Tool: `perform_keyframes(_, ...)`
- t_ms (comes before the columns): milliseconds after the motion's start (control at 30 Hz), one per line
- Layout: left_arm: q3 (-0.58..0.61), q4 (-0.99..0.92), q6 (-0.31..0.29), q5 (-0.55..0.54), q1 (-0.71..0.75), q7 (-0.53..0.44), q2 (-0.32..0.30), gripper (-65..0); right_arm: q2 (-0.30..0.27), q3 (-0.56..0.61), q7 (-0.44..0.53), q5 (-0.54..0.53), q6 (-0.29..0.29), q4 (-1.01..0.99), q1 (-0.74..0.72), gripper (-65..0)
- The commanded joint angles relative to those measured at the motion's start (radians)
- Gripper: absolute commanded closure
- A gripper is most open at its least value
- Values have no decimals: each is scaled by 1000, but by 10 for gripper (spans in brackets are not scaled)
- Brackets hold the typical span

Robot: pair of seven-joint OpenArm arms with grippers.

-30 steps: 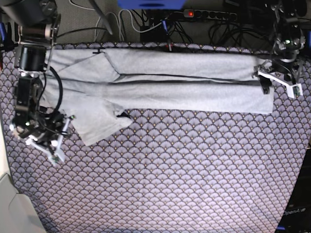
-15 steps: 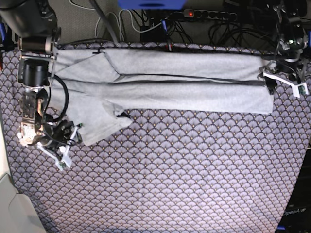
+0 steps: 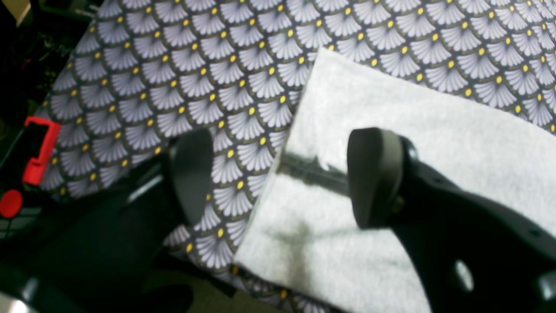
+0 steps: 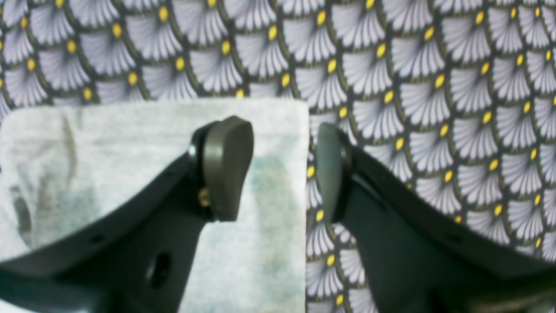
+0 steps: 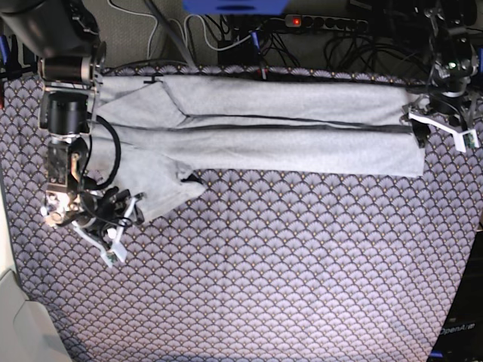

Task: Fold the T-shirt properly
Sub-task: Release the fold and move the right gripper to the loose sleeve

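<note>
While the large light-grey cotton T-shirt (image 5: 256, 128) lies as a long folded band along the far edge of the purple-grey scallop-patterned tablecloth (image 5: 287, 271), with one sleeve flap hanging toward you at its left end, take hold of both ends before you lift anything. At the shirt's left end, your right gripper (image 4: 282, 169) has its jaws parted and holds nothing: one pad sits above the sleeve's corner, the other above bare cloth just off its edge. Lower it straight down so that edge slides between the pads, then pinch only the grey fabric, not the tablecloth beneath. At the shirt's right end, your left gripper (image 3: 278, 178) is spread wide and also empty, straddling the hem's edge the same way. Bring it down squarely over the dark crease there and catch every layer, or I judge the fold will skew.
</note>
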State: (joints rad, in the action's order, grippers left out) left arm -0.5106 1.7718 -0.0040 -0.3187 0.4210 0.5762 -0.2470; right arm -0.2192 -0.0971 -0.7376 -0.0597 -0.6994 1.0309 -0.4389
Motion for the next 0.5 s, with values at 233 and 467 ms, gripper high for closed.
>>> perform_keyframes(233, -7, 17, 0, 5, -3, -23, -12, -468, -29, 4, 94, -10, 1, -142, -62, -292)
perform_keyframes(467, -7, 17, 0, 5, -1, -23, -12, -468, -35, 4, 108, -10, 1, -149, -57, -290)
